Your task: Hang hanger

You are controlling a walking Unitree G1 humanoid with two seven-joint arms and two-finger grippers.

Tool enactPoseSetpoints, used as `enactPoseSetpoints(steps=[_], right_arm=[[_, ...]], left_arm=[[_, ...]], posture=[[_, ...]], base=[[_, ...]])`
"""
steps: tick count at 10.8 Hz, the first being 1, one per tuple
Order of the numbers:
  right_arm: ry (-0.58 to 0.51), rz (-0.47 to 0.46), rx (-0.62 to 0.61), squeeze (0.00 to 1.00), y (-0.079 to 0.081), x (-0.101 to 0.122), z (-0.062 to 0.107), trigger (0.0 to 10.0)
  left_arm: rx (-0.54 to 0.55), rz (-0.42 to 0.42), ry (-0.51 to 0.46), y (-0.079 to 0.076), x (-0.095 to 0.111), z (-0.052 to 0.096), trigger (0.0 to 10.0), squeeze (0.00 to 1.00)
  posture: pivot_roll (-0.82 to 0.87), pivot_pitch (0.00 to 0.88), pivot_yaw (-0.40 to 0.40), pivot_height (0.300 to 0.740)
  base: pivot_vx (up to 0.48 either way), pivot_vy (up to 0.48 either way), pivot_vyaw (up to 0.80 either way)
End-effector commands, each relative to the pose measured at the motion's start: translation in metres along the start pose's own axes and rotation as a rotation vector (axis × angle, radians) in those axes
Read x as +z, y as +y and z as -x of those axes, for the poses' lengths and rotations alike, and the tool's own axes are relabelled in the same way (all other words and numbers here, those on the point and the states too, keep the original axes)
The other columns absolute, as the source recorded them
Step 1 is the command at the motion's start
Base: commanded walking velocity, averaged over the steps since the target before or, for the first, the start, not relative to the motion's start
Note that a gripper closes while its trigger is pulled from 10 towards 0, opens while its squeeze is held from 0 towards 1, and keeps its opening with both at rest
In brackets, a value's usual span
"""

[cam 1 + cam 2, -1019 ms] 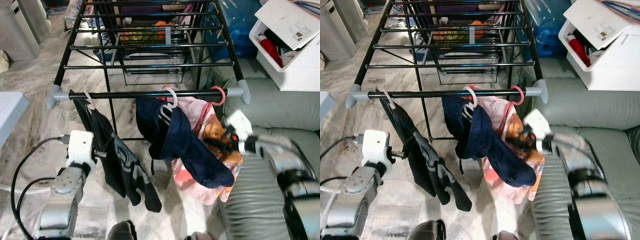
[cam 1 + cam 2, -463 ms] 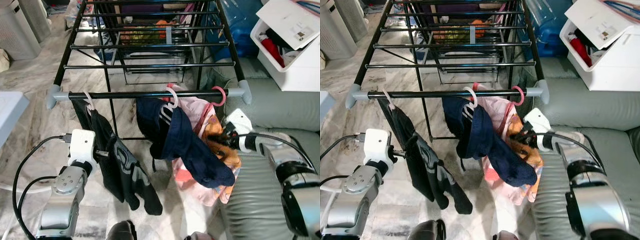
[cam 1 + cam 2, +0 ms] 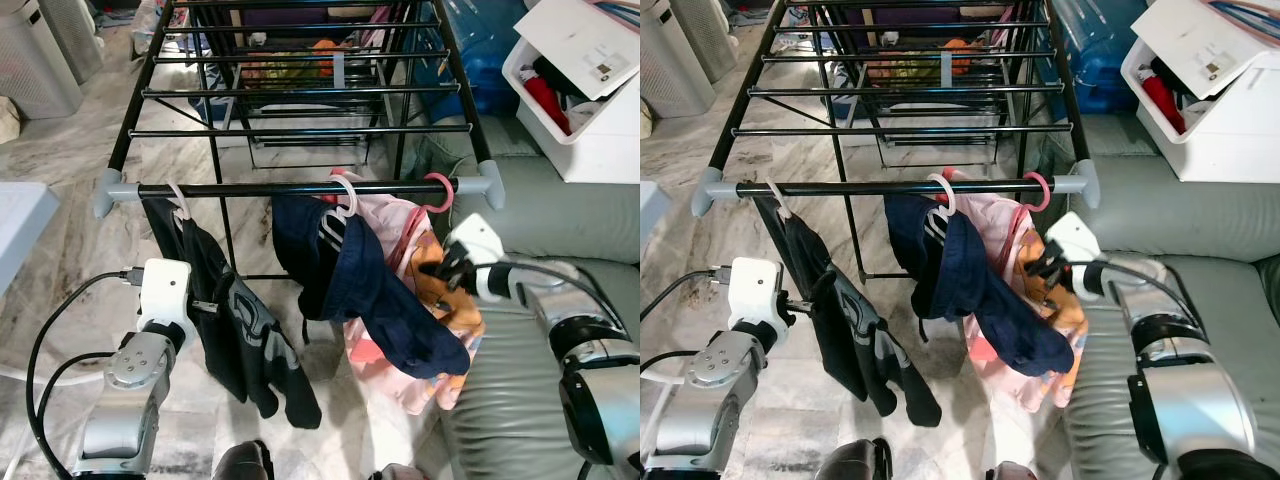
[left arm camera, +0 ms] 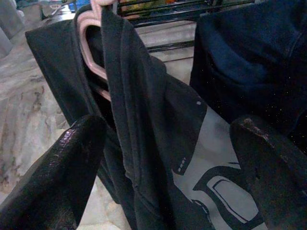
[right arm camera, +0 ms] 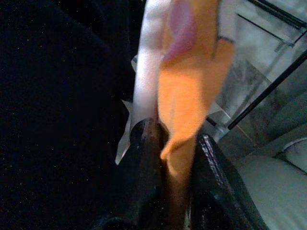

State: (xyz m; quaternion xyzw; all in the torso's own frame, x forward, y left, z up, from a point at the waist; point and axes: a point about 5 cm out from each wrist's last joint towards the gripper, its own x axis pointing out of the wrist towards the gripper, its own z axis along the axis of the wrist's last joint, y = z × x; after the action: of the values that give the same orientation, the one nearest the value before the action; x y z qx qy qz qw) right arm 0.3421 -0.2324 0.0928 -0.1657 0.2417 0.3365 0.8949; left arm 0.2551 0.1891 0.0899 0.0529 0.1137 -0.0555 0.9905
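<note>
My right hand [image 3: 447, 270] pinches the orange-pink garment [image 3: 440, 300], steadying it under its pink hanger [image 3: 437, 190], already hooked on the rack's near rail [image 3: 300, 188]. My left hand [image 4: 168, 158] hangs spread beside the dark shirt [image 3: 240, 330].

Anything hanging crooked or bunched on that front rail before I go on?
Yes. The navy garment droops bunched and lopsided off its white hanger, covering much of the pink garment behind it. The right gripper pinches that pink garment's orange edge. The black shirt also hangs twisted by the left gripper.
</note>
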Motion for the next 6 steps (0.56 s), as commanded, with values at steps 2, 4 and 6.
enactPoseSetpoints(steps=[2,4,6], right_arm=[[0.025,-0.022,0.018,0.0,0.002,-0.006,0.0,0.0],[0.04,-0.042,0.03,0.0,0.006,-0.013,-0.001,0.0],[-0.02,-0.119,-0.026,0.0,0.005,-0.008,-0.004,0.0]], left_arm=[[0.018,0.004,-0.003,0.004,0.001,0.0,10.0,0.0],[0.014,0.008,-0.002,0.002,0.001,-0.001,10.0,0.0],[0.009,0.01,0.001,0.001,0.0,-0.002,10.0,0.0]], posture=[[0.03,0.098,0.032,0.74],[0.02,0.095,0.032,0.74],[0.02,0.087,0.033,0.74]], base=[[0.0,0.0,0.0],[0.0,0.0,0.0],[0.0,0.0,0.0]])
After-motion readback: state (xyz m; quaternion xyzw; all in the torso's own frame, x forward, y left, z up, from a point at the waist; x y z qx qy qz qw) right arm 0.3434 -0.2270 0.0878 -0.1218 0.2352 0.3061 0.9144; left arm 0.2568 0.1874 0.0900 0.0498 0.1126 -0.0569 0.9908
